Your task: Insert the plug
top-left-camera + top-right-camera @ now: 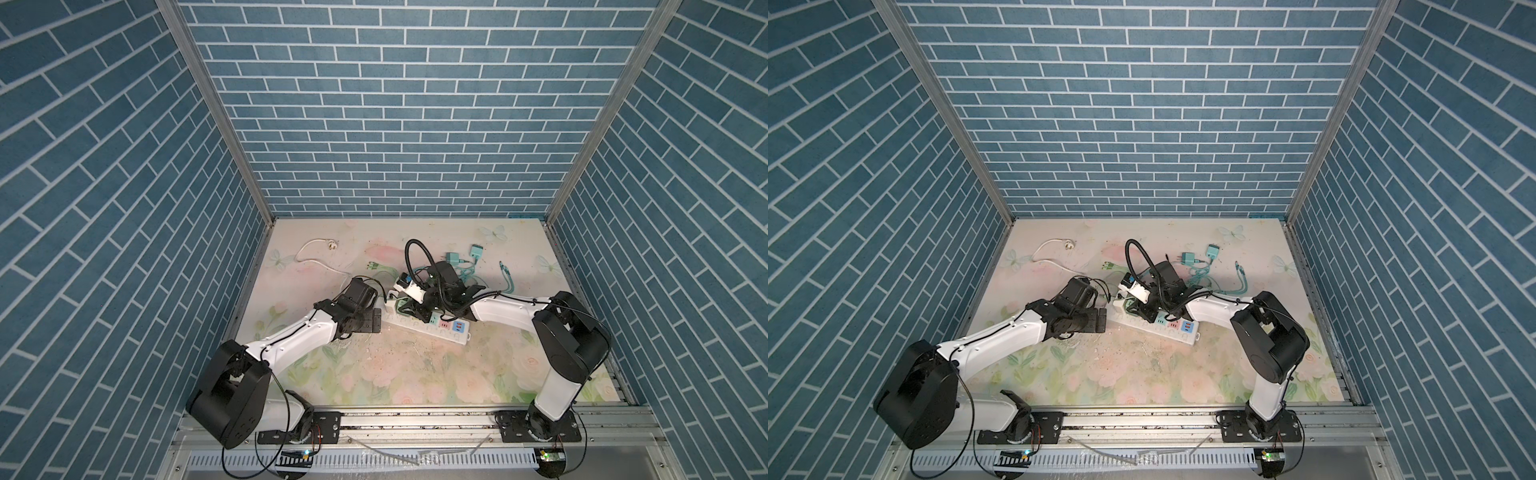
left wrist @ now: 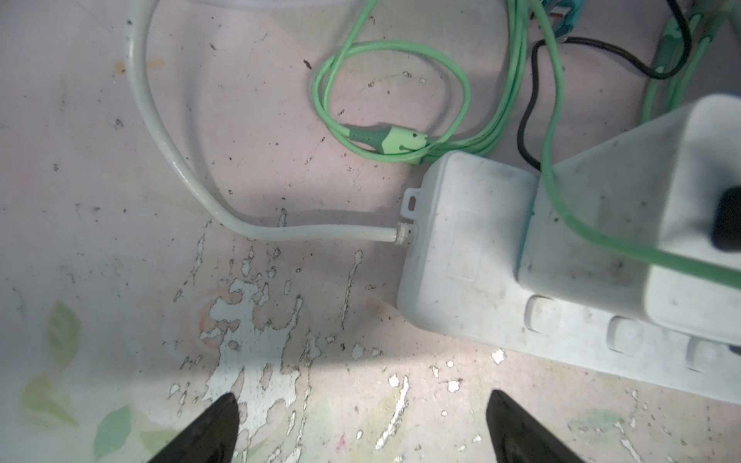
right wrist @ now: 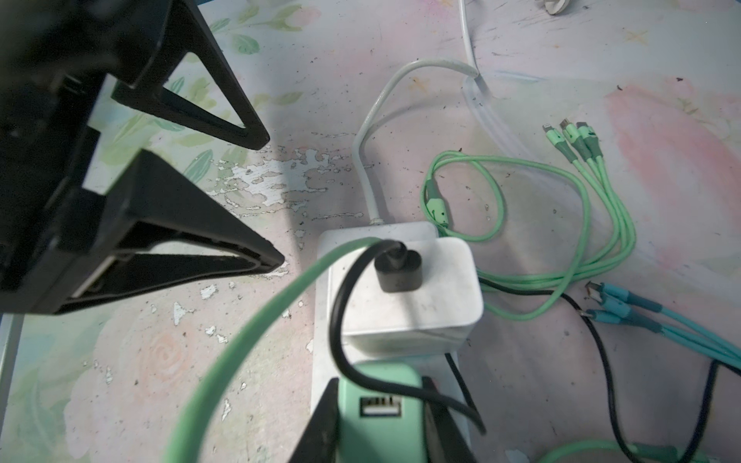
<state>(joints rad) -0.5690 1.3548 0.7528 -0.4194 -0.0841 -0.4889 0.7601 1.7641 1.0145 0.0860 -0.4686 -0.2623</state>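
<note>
A mint-green plug (image 3: pixel 377 417), its USB port showing, sits clamped in the right pincer (image 3: pixel 379 387) directly over the white power strip (image 3: pixel 333 248), just beside a white adapter (image 3: pixel 409 296) seated there. Whether the plug's prongs have entered a socket is hidden. The grip across the plug's sides appears meant to keep it square for pressing down. The left pincer (image 2: pixel 363 401), spread wide and empty, hovers over the floral worktop (image 2: pixel 120 200) near the strip's cord end, seemingly placed to steady it.
</note>
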